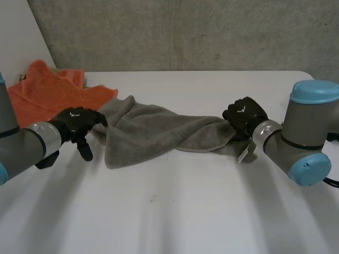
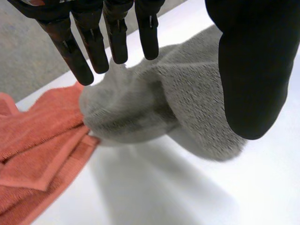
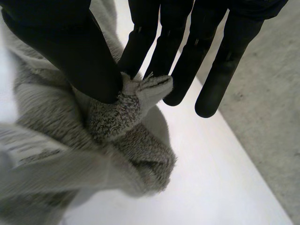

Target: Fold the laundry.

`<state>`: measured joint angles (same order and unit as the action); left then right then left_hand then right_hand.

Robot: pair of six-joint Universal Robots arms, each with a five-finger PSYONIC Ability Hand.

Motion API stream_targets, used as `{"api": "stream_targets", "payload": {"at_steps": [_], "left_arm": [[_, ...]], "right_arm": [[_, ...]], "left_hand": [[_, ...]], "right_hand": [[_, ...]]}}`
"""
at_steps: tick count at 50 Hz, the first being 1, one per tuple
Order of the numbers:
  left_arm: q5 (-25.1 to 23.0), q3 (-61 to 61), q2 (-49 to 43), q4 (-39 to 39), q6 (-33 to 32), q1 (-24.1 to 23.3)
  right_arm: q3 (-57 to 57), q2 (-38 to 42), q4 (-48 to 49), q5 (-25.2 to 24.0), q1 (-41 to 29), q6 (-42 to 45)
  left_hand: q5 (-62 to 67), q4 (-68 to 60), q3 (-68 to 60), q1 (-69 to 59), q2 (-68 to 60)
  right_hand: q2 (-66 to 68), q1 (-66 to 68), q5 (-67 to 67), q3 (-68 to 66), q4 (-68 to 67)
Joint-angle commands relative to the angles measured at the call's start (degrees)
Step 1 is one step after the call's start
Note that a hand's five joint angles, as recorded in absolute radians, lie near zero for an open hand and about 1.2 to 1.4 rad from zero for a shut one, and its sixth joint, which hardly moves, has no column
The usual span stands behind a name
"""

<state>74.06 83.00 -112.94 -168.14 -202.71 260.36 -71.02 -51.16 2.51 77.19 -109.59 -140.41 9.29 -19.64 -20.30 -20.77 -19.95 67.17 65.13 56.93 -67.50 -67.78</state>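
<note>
Orange towel (image 1: 50,92): lies rumpled at the far left corner of the white bench (image 1: 175,211). Its inner edge meets the left end of the grey towel (image 1: 153,132).

Left arm: reaches in low from the left, with its wrist over bare bench just in front of the orange towel.

Left hand (image 1: 78,123): sits at the grey towel's left end. In the left wrist view its fingers (image 2: 96,47) are straight and well apart from the thumb (image 2: 253,70), and they grasp nothing. The fingertips hang over the towel's left edge; whether they touch it cannot be told.

Grey towel: lies across the middle of the bench, between the two hands. It is broad and loosely spread at the left. Towards the right it is creased and drawn into a narrow, bunched end.

Right hand (image 1: 244,115): is at the grey towel's right end. In the right wrist view its thumb (image 3: 84,51) presses a corner of the cloth against the fingers (image 3: 140,47), so that corner is pinched. The rest of the towel stretches away towards the left hand.

Label (image 1: 244,153): is white and hangs from the grey towel's right end, just beside the right wrist.

Right arm: comes in from the right, its light-blue cap near the bench's right edge.

Wall: is grey and stands behind the bench's far edge.
</note>
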Motion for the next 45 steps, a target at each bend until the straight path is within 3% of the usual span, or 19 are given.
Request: {"api": "stream_targets", "payload": {"at_steps": [1,10,16,20,29,36,45], "left_arm": [[0.1,4.4,-0.7,-1.7,-0.9,0.1],[-0.2,4.7,-4.0,-3.3,-0.7,-0.6],[-0.4,2.9,-6.9,-5.3,0.4,-2.8],[0.0,-0.1,-9.8,-6.1,0.7,-4.2],[4.1,-11.3,-17.0,-4.6,0.3,-8.2],[10.9,-23.3,-24.1,-1.5,-0.2,-10.9],[13.8,-36.8,-32.5,4.0,-2.4,-13.0]], "right_arm": [[1.0,-4.1,1.2,-0.4,-0.8,-2.0],[-0.3,-14.3,-1.2,-0.4,-2.6,-6.6],[-1.5,-19.2,-3.1,0.0,-3.7,-10.7],[-2.4,-19.9,-3.2,0.7,-4.0,-12.1],[-3.8,-17.1,-3.4,2.2,-2.7,-12.2],[-4.7,-15.5,-3.6,2.2,-1.2,-12.1],[-6.3,-15.2,-3.1,2.0,0.1,-12.1]], "left_hand": [[1.9,-1.5,-0.8,-0.4,-1.2],[21.2,-20.8,-20.2,-19.7,-20.5],[16.7,-16.3,-15.7,-15.2,-16.0],[6.3,-5.9,-5.2,-4.8,-5.6],[2.0,-1.7,-1.0,-0.5,-1.4],[6.9,-6.5,-5.9,-5.4,-6.2],[20.0,-19.7,-19.0,-18.5,-19.4]], "right_hand": [[12.8,14.9,13.1,-12.5,-12.2],[12.8,14.9,13.1,-12.5,-12.2],[12.8,14.9,13.1,-12.5,-12.2],[12.8,14.9,13.1,-12.5,-12.2],[12.8,14.9,13.1,-12.5,-12.2],[12.8,14.9,13.1,-12.5,-12.2],[12.8,14.9,13.1,-12.5,-12.2]]}}
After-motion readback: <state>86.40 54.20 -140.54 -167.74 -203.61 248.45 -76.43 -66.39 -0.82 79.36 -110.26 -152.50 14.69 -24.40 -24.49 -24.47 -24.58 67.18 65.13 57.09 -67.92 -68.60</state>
